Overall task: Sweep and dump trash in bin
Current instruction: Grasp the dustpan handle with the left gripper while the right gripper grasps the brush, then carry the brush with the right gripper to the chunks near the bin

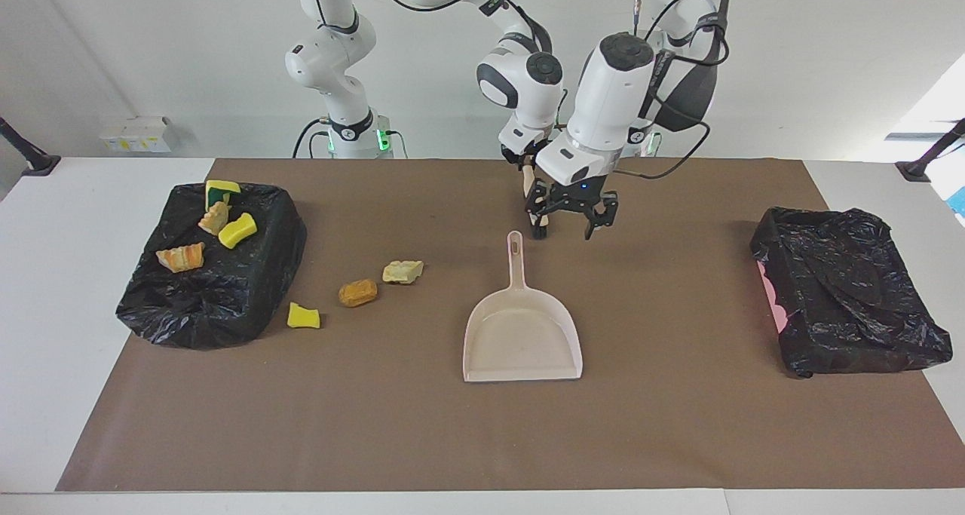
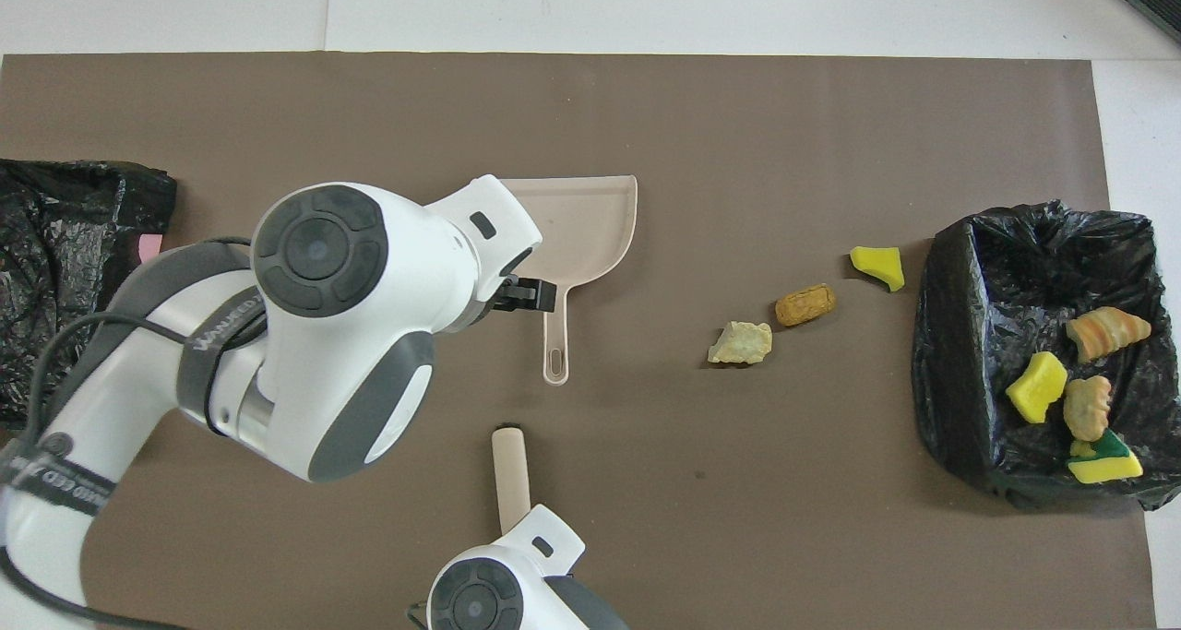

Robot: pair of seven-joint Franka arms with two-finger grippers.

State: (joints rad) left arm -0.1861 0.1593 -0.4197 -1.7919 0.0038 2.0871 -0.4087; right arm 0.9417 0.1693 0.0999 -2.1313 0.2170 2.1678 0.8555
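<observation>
1. At the right arm's end of the table, a bin (image 1: 211, 311) lined with a crumpled black plastic bag is seen. Four pieces of trash already lie in it: two yellow sponge pieces and two tan bread-like chunks (image 1: 181, 257).
2. Three loose scraps are left on the brown paper mat (image 1: 678, 424) beside the bin: a bright yellow sponge wedge (image 1: 303, 316) nearest the bin, then an orange-brown bread-like lump (image 1: 357, 292), then a pale beige chunk (image 1: 402, 271).
3. A beige plastic dustpan (image 1: 522, 334) is laid flat at mid-table, its handle pointing toward the robots.
4. A beige-handled brush (image 2: 510, 469) with dark bristles lies just nearer to the robots than the dustpan handle. The right gripper (image 1: 531, 167) is pressed together on the robot-side end of the brush handle.
5. The left gripper (image 1: 565, 221) is held over the mat just beside the dustpan handle, its fingers spread and nothing held.
6. At the left arm's end, a second bag-covered box (image 1: 844, 296) is not involved.
7. The tool pick-up is judged to be in hand. Next, the left gripper must be lowered squarely onto the thin dustpan handle and closed, before the loose scraps can be swept.
</observation>
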